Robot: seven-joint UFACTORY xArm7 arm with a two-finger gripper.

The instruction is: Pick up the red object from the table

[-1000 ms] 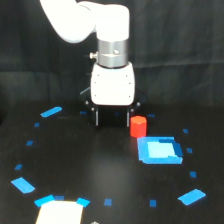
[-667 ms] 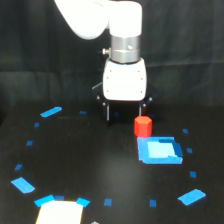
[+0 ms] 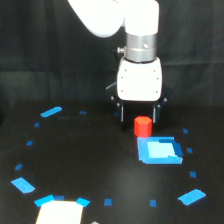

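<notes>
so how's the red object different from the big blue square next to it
The red object is a stubby upright block standing up from the table; the blue square patch lies flat. The block has the smaller footprint, the patch is wider. Both sit on the table, just below the gripper.

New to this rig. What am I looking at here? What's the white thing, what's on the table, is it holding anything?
The white thing is a robot arm, an xArm6, seen by one camera standing off the arm. At its lower end is the gripper, two dark jaws hanging just above the black table. The jaws stand apart and hold nothing. The red object, a small stubby block, sits on the table in front of them. Beside it lies a bright blue square patch, and small blue tape marks ring the area. A pale object shows at the bottom edge; I cannot tell what it is.
</notes>
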